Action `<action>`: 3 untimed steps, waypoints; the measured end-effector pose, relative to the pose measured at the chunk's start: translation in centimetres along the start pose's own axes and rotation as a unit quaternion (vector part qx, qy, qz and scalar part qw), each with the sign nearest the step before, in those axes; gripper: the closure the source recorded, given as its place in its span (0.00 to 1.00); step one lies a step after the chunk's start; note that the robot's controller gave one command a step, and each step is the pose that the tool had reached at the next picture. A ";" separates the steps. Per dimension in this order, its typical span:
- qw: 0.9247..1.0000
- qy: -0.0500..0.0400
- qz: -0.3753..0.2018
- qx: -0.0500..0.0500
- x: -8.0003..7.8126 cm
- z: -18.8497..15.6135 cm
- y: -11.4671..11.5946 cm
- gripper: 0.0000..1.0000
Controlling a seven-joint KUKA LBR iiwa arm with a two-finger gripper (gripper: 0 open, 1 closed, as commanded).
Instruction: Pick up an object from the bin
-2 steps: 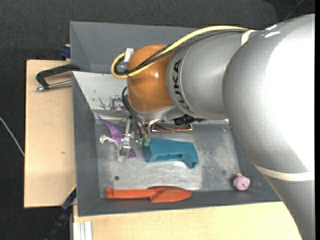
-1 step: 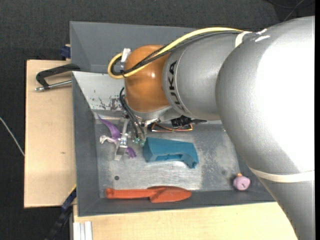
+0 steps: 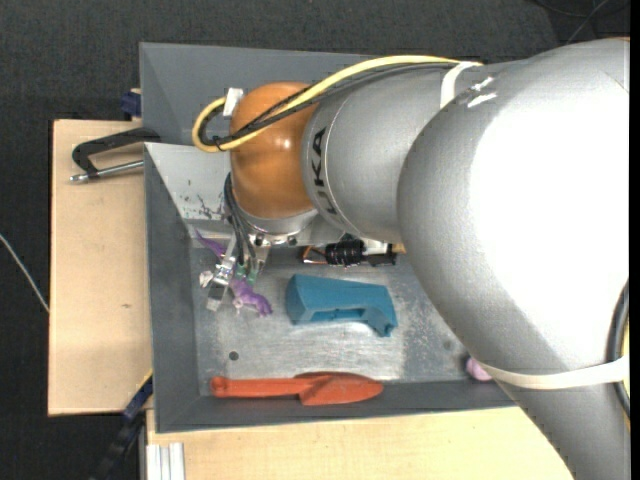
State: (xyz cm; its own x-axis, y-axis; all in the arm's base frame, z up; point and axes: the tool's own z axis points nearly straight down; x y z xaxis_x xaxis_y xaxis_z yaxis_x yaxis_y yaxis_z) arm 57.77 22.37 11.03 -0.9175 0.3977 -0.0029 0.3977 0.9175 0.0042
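My gripper reaches down under the arm's orange cover, low over the left part of the bin floor. A small purple toy-like thing lies right beneath it and just to its right, touching or nearly touching its tip. More purple shows up-left of the gripper, partly hidden by it. A blue block with a notch lies flat to the right of the purple thing.
A long orange-red tool lies along the bin's front wall. A small black and orange thing sits behind the blue block, half under the arm. A pink thing peeks out at the front right. The arm covers the bin's right and back.
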 end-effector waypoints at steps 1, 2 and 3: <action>1.000 0.001 -0.027 0.001 -0.2 3.6 -0.8 0.00; 0.992 0.000 0.123 -0.003 -0.1 3.5 -1.4 1.00; 0.992 0.000 0.123 -0.003 -0.1 3.5 -1.4 1.00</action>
State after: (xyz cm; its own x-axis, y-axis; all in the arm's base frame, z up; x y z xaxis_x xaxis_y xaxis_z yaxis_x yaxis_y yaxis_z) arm 57.33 21.04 7.50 -0.7923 0.6102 -0.0011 0.6101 0.7922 0.0114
